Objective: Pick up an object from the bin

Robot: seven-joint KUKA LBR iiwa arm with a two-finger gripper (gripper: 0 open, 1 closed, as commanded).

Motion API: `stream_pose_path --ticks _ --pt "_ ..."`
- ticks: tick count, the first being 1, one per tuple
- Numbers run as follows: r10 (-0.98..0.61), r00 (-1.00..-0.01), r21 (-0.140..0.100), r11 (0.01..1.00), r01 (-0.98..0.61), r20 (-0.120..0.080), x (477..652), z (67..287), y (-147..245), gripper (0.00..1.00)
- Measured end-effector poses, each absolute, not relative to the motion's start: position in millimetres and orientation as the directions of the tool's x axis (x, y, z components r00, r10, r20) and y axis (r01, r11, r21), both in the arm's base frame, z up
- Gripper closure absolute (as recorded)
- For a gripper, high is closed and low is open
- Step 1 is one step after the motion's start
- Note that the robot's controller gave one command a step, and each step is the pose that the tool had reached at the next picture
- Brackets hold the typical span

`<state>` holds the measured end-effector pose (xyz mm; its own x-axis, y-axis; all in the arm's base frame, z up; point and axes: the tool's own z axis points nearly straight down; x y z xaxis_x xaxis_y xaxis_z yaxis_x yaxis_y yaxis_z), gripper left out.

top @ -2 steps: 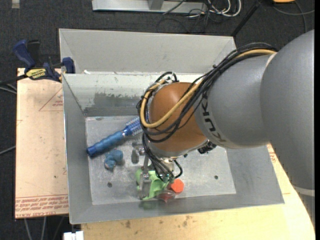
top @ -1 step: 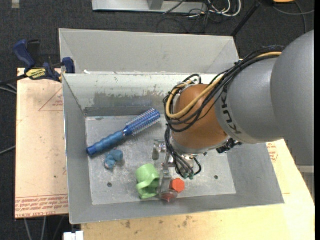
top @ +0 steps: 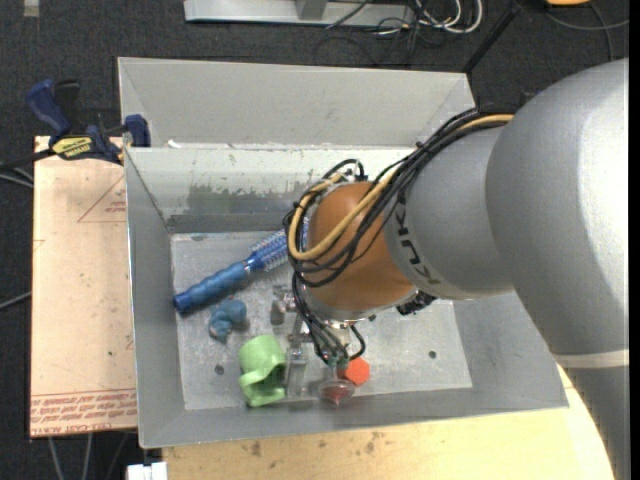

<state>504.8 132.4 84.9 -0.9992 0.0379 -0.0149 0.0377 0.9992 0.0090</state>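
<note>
dark carpet (top: 60, 28) lies round the grey metal bin (top: 150, 298). the gripper (top: 318, 376) sits low between a light green piece (top: 262, 368) and an orange bit (top: 356, 371) at its near side; spread or pressed together, i cannot tell. an offset could knock either aside. the bin holds a blue brush (top: 235, 276) and small blue lump (top: 227, 318) at left.

Pincer (top: 315, 373) low (arm (top: 520, 208) from right)
</note>
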Motion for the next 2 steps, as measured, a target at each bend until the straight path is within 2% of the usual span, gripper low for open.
stream_pose_path --ticks 1,2 --pt "-0.101 -0.995 0.008 0.995 -0.102 -0.017 526.5 80 215 0.00" --pt "-0.525 -0.851 -0.012 0.851 -0.525 -0.019 525.7 81 245 0.00"
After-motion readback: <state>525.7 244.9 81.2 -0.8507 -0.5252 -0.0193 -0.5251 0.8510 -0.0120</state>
